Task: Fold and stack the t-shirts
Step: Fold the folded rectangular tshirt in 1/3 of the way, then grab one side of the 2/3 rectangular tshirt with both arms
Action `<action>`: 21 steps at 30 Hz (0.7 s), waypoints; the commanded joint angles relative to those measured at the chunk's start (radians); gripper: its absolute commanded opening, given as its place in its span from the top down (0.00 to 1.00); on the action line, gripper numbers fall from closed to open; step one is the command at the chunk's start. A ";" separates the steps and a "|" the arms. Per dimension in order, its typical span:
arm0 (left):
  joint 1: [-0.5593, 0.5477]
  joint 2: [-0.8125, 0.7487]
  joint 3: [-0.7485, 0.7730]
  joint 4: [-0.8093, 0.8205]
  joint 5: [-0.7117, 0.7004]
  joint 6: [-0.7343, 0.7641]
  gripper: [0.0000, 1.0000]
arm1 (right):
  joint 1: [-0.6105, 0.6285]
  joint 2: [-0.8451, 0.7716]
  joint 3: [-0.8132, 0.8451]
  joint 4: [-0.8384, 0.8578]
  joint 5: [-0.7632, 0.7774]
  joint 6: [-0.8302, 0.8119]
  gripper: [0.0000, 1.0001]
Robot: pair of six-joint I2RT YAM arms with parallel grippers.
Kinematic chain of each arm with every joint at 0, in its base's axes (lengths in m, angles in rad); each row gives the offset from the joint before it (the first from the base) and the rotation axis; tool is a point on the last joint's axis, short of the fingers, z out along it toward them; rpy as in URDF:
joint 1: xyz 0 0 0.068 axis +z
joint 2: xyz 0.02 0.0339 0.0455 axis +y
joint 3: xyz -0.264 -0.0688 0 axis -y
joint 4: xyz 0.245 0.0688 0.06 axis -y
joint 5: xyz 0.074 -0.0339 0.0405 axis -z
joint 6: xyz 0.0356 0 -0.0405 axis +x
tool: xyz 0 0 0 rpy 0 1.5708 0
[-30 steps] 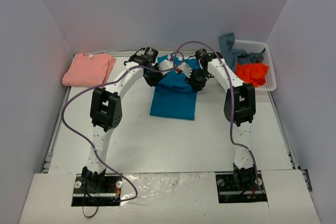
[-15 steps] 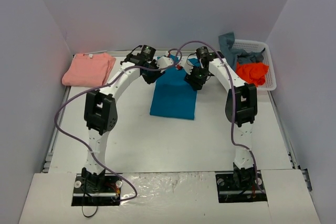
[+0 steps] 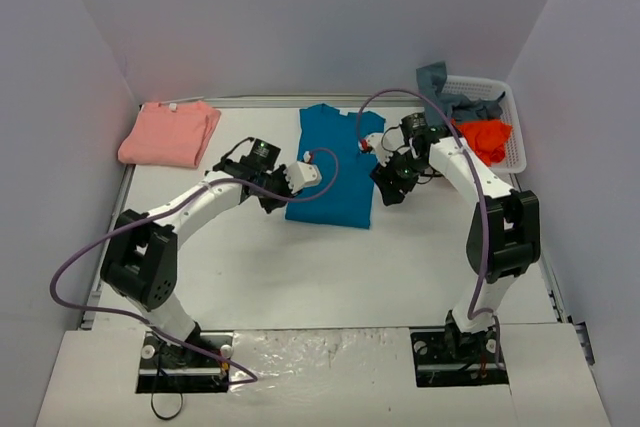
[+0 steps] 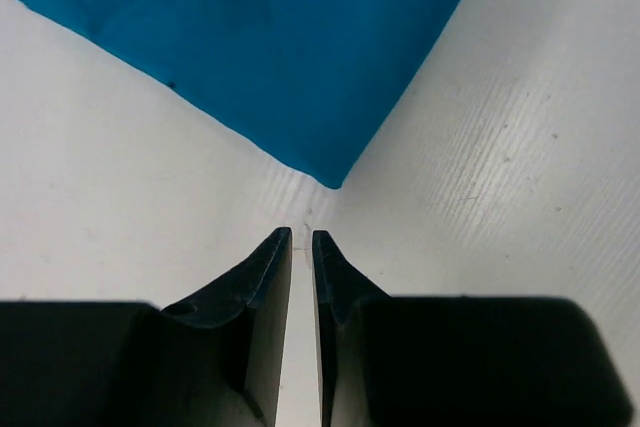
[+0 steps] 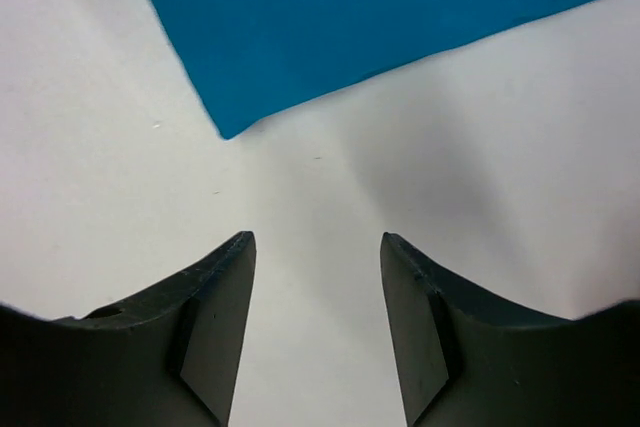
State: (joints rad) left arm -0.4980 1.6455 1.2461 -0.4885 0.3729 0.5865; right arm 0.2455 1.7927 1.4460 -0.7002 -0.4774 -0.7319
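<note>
The teal-blue t-shirt (image 3: 335,167) lies flat in the middle of the table, collar toward the back. My left gripper (image 3: 277,200) sits low by its near left corner (image 4: 330,179). Its jaws are nearly together with only a thin gap and nothing between them (image 4: 302,234). My right gripper (image 3: 388,190) is open and empty (image 5: 315,237), just off the shirt's right edge near its near right corner (image 5: 226,133). The salmon-pink shirt (image 3: 168,133) lies folded at the back left. The orange shirt (image 3: 481,137) and grey-blue shirt (image 3: 447,95) are bunched in the basket.
The white lattice basket (image 3: 515,152) stands at the back right against the wall. Purple cables loop over both arms. Side walls close in the table on the left and right.
Both grippers have let go of the teal shirt's far part and moved back toward its near corners. The shirt now lies longer and flat toward the back.
</note>
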 commanded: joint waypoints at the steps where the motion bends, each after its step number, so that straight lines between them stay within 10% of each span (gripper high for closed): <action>1: 0.006 -0.033 -0.066 0.119 0.021 -0.002 0.86 | 0.005 -0.058 -0.076 -0.021 -0.096 0.028 0.51; 21: -0.025 0.085 -0.077 0.140 0.093 0.081 0.85 | -0.061 -0.021 -0.197 0.022 -0.098 0.012 0.44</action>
State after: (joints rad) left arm -0.5133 1.7256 1.1313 -0.3378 0.4294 0.6292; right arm 0.1852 1.7638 1.2507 -0.6567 -0.5812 -0.7109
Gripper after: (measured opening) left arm 0.150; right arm 0.558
